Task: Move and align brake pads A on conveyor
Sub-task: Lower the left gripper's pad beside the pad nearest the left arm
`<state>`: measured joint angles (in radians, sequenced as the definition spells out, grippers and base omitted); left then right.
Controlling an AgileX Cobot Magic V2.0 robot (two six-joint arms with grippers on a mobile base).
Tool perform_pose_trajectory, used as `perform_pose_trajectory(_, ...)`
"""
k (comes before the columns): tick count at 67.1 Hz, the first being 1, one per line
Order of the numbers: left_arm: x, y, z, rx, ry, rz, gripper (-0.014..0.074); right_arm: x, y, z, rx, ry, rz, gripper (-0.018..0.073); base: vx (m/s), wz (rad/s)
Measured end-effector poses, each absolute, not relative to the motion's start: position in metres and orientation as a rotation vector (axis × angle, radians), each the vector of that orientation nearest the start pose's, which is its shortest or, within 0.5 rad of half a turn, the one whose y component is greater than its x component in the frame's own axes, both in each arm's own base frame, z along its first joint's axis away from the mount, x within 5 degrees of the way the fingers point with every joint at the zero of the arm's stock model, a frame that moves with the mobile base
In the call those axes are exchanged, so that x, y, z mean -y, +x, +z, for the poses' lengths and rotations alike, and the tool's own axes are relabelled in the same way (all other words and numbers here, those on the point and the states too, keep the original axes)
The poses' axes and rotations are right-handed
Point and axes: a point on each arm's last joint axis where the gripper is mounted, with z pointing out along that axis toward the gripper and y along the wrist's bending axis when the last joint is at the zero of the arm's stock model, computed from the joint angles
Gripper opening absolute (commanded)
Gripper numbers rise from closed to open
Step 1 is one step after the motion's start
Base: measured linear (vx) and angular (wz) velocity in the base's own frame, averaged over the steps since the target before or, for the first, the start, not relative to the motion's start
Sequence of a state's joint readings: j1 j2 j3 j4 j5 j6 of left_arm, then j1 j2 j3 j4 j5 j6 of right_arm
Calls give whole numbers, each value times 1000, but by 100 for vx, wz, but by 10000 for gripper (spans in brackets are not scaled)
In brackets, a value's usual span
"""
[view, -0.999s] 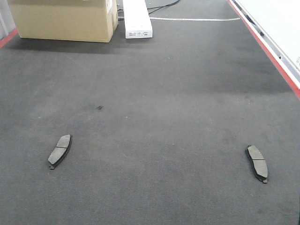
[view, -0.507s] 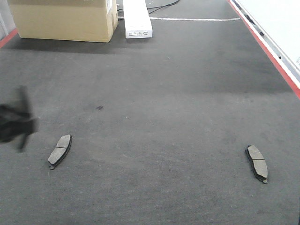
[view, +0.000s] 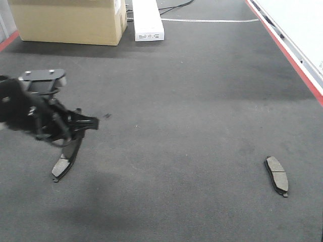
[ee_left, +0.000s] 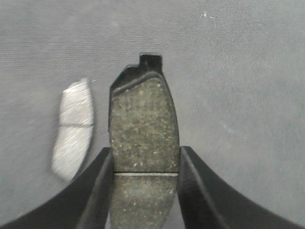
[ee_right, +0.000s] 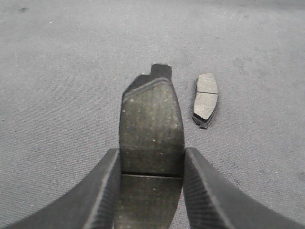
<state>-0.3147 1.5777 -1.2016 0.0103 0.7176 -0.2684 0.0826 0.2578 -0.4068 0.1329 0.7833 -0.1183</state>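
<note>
Left hand (ee_left: 144, 162): clamped on a dark brake pad (ee_left: 143, 124). The two fingers press its long edges, and its tab end points away from the wrist.
Right hand (ee_right: 151, 160): also clamped on a dark brake pad (ee_right: 151, 119) in the same way. This hand does not show in the front view.
Conveyor (view: 192, 126): dark felt-like belt, with a red rail (view: 298, 68) along its right edge.
Left lying pad (view: 63, 162): flat on the belt near the left edge, towards the near end. Its long axis runs roughly along the belt, leaning a little.
Right lying pad (view: 276, 175): flat on the belt near the right edge, well apart from the left one. Its long axis also runs roughly along the belt, leaning the opposite way.
Key relation, left: in the left wrist view the lying pad sits just beside the held pad, on its left. The two long axes are nearly parallel, so setting the held pad alongside looks to need little turning.
Key relation, right: in the right wrist view the lying pad is ahead of the held pad and to its right, clearly apart and nearly parallel. A move forward and rightward seems needed.
Nearer arm: each hand is nearer the pad on its own side.
Far end of belt: cardboard box (view: 68, 22) at the left corner, with a white carton (view: 147, 20) beside it.
Writing: both boxes carry labels, but the print is too small to read. No brand can be made out.
</note>
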Motion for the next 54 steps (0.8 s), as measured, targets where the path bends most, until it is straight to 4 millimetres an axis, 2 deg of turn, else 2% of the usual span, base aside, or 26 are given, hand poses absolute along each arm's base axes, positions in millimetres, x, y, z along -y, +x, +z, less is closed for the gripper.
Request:
perform_pose_trajectory(24, 115, 353, 246, -2767, 70, -146, -6, -13, 52, 266, -2107, -168, 134, -4, 0, 0)
perform_pose_trajectory(54, 119, 367, 204, -2890, 63, -109, -6, -13, 52, 266, -2107, -168, 134, -4, 0, 0)
